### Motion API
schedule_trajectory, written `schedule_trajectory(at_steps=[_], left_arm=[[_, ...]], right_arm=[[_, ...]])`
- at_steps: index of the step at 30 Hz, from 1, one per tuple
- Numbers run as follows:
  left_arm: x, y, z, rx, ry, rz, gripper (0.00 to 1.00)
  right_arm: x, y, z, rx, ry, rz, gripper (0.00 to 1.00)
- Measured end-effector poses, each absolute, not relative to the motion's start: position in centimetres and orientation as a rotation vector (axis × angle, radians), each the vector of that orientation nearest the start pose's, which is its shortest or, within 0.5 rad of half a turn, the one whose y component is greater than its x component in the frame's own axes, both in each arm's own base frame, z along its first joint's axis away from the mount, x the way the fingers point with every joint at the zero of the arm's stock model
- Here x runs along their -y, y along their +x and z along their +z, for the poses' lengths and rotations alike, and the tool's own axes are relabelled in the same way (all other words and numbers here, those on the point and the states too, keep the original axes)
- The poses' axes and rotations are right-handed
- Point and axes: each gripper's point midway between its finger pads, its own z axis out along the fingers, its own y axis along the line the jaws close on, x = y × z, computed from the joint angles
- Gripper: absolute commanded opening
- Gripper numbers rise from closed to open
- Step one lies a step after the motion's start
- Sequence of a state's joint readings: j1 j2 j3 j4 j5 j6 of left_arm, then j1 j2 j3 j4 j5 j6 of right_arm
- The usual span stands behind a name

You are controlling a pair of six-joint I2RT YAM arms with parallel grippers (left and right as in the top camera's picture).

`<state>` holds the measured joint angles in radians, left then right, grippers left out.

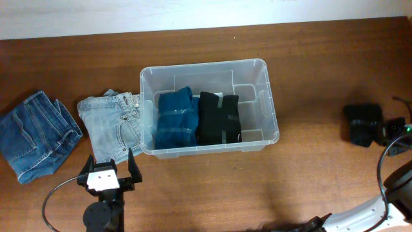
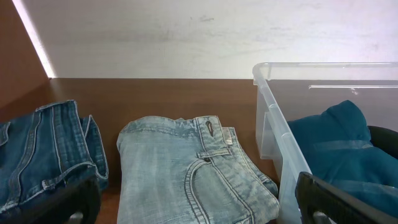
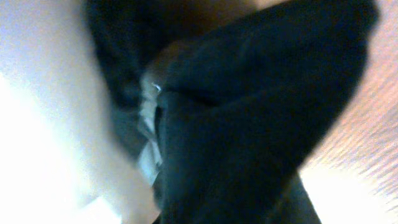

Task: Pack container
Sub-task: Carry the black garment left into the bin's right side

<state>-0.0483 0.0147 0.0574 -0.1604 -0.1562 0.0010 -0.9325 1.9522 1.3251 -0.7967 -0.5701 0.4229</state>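
Note:
The clear container (image 1: 269, 96) stands mid-table and holds a folded teal garment (image 1: 177, 119) and a folded black garment (image 1: 217, 118) side by side. Its wall shows in the left wrist view (image 2: 280, 137). Folded light-blue jeans (image 1: 114, 122) lie just left of it. My left gripper (image 1: 108, 166) is open and empty, in front of these jeans (image 2: 186, 168). My right gripper (image 1: 390, 132) is at the far right, against another black garment (image 1: 362, 124). That garment (image 3: 249, 112) fills the blurred right wrist view, and the fingers are closed in on it.
Folded dark-blue jeans (image 1: 35, 135) lie at the far left, also seen in the left wrist view (image 2: 43, 155). The teal garment shows through the container wall (image 2: 336, 143). A white wall runs along the table's back edge.

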Motion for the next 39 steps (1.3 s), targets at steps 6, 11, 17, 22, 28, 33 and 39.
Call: schedule_trajectory(at_steps=[6,11,17,22,28,33,39], left_arm=[[-1.5,24.1,15.9,-1.686,-0.076,0.096,0.99],[-1.5,24.1,15.9,-1.686,-0.076,0.096,0.99],[-1.5,24.1,15.9,-1.686,-0.076,0.096,0.99],[-1.5,24.1,15.9,-1.686,-0.076,0.096,0.99],[-1.5,24.1,15.9,-1.686,-0.076,0.096,0.99],[-1.5,24.1,15.9,-1.686,-0.076,0.096,1.00],[-1.5,24.1,15.9,-1.686,-0.076,0.096,0.99]], right_arm=[[21.7,34.5,13.8,-2.303,1.297,0.723,0.04],[12.2,37.7,22.8,-2.465,0.740,0.714,0.04],[0.7,37.8,27.3,-2.593,0.022,0.633,0.04],[-6.3,36.3,26.0,-2.648,-0.542,0.439,0.04],[-11.2,35.0,25.0,-2.591,-0.986,0.182,0.04],[-12.0,34.3,24.2,-2.587,-1.125,0.084,0.04],[-11.3,33.6,21.8,-2.656,-1.282,0.041,0.04]])
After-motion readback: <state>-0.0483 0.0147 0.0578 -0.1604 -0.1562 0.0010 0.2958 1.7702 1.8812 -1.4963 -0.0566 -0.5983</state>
